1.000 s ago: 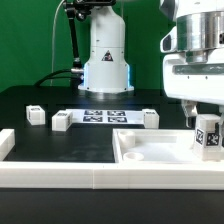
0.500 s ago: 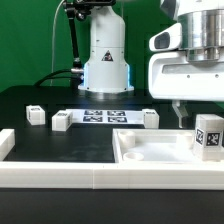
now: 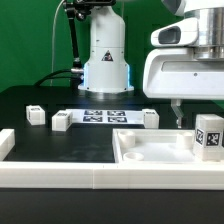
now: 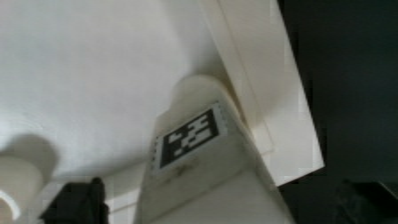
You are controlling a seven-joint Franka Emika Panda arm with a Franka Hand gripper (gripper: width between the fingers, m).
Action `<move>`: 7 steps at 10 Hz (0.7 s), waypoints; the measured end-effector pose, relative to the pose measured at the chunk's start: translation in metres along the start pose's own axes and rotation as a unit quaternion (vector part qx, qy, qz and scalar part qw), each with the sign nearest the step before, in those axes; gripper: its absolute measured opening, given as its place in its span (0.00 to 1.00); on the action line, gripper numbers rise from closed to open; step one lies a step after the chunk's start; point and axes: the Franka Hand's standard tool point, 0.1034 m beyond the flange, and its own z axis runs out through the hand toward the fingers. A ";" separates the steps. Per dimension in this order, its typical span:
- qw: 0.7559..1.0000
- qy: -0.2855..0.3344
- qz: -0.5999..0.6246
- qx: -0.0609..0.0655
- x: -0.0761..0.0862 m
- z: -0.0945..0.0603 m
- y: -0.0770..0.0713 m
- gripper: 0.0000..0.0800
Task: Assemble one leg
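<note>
1. Leg (image 3: 209, 136) upright in the near corner of the white panel (image 3: 150, 158), at the exterior view's right; three more on the desk (image 3: 60, 150).
2. End effector (image 3: 176, 116) raised beside it, empty; opened wide.
3. Probably light, rigid, slick plastic; best pinched across flat sides, clear of the tag (image 4: 192, 136).

Exterior view: camera low, about table height, at the near edge of the table (image 3: 60, 150), facing the arm's base (image 3: 106, 62) across it. The large panel (image 3: 150, 150) sits close in the foreground.

Wrist view: camera on the wrist, looking steeply down, very near the panel (image 4: 89, 70).

Shared: the tagged leg (image 3: 209, 133) standing on the panel appears in both, filling the wrist view's centre (image 4: 199, 135).
</note>
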 end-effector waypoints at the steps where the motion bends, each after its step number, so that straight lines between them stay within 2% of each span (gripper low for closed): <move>1: 1.000 0.006 -0.027 0.001 0.002 0.000 0.001 0.81; 5: 0.994 0.017 -0.112 -0.004 0.005 -0.003 -0.003 0.81; 6: 0.993 0.017 -0.114 -0.005 0.005 -0.003 -0.002 0.65; 7: 0.993 0.017 -0.114 -0.005 0.005 -0.003 -0.002 0.65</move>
